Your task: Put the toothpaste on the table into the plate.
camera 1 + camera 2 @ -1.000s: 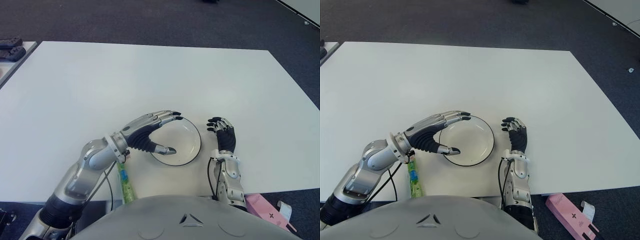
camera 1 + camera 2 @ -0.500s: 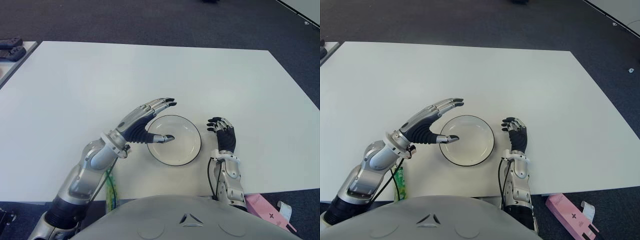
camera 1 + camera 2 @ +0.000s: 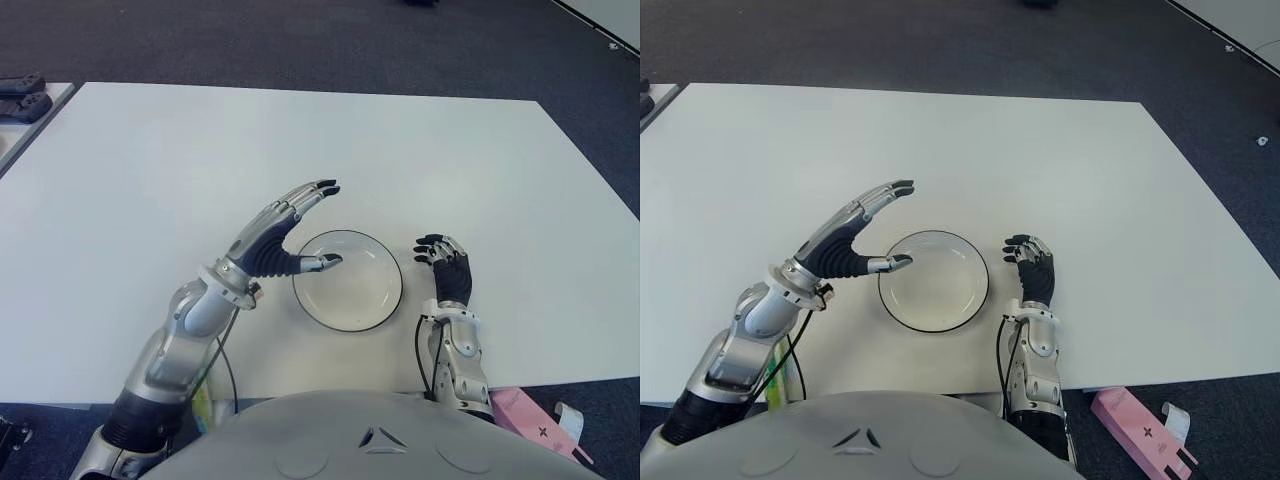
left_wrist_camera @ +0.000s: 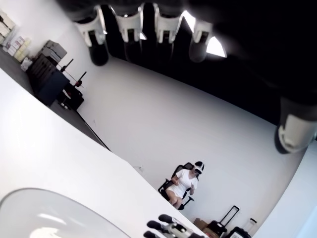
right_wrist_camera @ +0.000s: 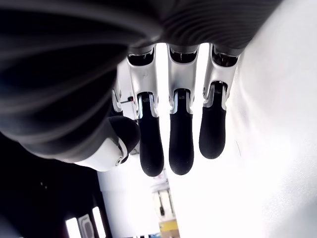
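Left of centre, the left hand (image 3: 275, 238) hovers by the plate (image 3: 350, 281) rim, fingers spread wide, empty; what looks like the toothpaste (image 3: 203, 403) peeks out lower left, under that forearm; right hand (image 3: 447, 268) loosely open beside the plate

Green toothpaste (image 3: 777, 380) lies at the table's near edge; white plate (image 3: 933, 280) empty.

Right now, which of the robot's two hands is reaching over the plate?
The left hand: it is raised with fingers spread, its thumb over the rim of the plate. The right hand shows beside the plate, on its right, holding nothing.
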Action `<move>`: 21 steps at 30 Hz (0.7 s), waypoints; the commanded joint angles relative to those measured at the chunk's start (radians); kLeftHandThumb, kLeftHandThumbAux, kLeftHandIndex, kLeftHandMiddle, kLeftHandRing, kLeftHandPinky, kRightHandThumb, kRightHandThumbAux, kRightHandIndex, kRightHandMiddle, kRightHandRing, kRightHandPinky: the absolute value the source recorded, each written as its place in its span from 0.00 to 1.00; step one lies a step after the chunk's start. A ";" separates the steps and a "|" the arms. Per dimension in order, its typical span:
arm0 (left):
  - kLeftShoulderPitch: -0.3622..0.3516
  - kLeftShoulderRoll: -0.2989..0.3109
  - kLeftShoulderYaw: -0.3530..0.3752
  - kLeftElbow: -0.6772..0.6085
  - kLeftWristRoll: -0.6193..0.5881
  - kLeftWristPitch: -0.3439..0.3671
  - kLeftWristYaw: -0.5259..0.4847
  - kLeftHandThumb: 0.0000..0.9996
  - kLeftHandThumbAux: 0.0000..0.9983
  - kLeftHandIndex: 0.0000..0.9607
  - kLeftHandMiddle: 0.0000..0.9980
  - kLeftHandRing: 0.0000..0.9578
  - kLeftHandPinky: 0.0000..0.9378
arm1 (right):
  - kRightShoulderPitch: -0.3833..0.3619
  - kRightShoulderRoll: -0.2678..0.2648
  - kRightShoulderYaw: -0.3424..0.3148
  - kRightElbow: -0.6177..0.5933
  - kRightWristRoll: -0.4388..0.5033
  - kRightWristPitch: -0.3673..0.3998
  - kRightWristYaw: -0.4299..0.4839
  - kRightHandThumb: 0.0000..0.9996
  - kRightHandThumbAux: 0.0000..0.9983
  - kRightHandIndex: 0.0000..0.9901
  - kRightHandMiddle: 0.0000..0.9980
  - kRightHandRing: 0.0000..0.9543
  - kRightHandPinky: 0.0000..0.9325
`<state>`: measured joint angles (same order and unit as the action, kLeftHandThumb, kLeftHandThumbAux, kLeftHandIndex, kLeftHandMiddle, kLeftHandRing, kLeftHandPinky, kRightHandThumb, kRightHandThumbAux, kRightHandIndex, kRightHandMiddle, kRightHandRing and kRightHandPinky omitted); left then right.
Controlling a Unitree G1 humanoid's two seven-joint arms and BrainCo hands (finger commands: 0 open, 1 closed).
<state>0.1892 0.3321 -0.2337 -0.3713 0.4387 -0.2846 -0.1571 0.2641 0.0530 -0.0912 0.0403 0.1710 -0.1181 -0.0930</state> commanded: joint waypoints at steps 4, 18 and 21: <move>-0.002 -0.049 0.027 0.069 0.100 0.022 0.124 0.15 0.50 0.00 0.00 0.00 0.16 | 0.015 0.031 -0.005 0.051 0.013 0.029 0.006 0.71 0.72 0.43 0.49 0.51 0.54; 0.034 -0.110 0.132 0.196 0.106 0.109 0.284 0.21 0.63 0.01 0.03 0.05 0.15 | 0.032 0.036 -0.010 0.018 0.013 0.032 -0.001 0.71 0.72 0.43 0.49 0.52 0.54; 0.035 -0.135 0.141 0.231 0.113 0.136 0.319 0.23 0.67 0.03 0.05 0.07 0.16 | 0.035 0.035 -0.008 0.003 0.010 0.043 -0.005 0.71 0.72 0.43 0.50 0.52 0.54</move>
<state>0.2131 0.2209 -0.1095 -0.1910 0.5561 -0.1872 0.1262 0.2717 0.0533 -0.0967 0.0340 0.1740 -0.1228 -0.0844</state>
